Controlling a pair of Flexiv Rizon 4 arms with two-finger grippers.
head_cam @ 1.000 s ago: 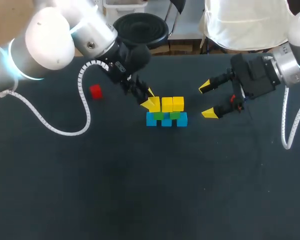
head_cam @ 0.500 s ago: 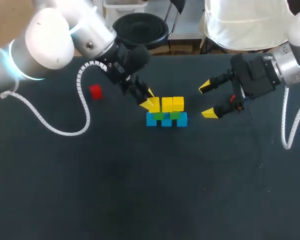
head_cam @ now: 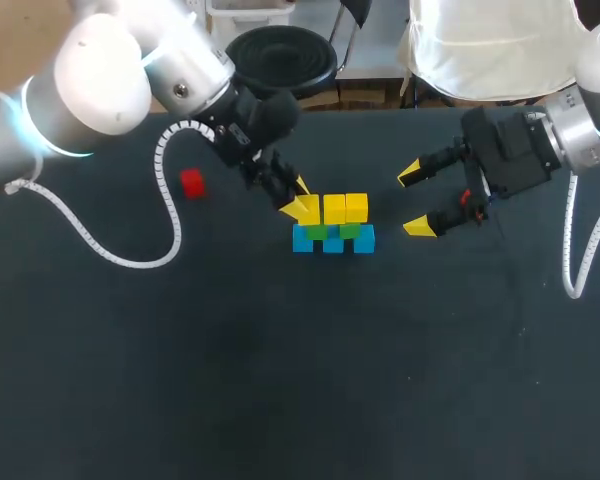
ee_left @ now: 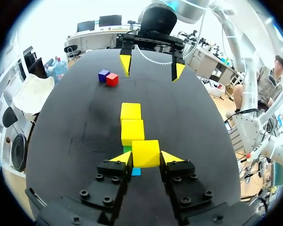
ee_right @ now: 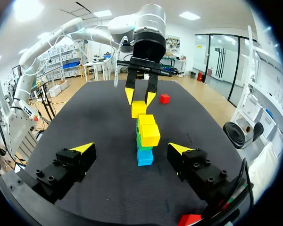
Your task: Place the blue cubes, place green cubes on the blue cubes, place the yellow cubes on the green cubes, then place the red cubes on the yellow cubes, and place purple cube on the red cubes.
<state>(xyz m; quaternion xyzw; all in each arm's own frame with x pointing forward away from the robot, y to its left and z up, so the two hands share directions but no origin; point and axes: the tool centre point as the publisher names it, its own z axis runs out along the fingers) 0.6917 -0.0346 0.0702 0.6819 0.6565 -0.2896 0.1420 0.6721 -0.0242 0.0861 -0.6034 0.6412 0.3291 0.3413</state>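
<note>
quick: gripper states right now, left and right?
Left gripper: shut on a small yellow cube.
Right gripper: open, holding nothing.

The table's (head_cam: 280, 380) front half lies free. At mid-back stands the stack (head_cam: 336, 236), its left end blocked by the left gripper (head_cam: 302, 207) clamping a yellow cube (ee_left: 145, 153). The right gripper (head_cam: 412, 202), spread wide, hangs near its right end. A red cube (head_cam: 191, 182) sits toward the back-left corner.
</note>
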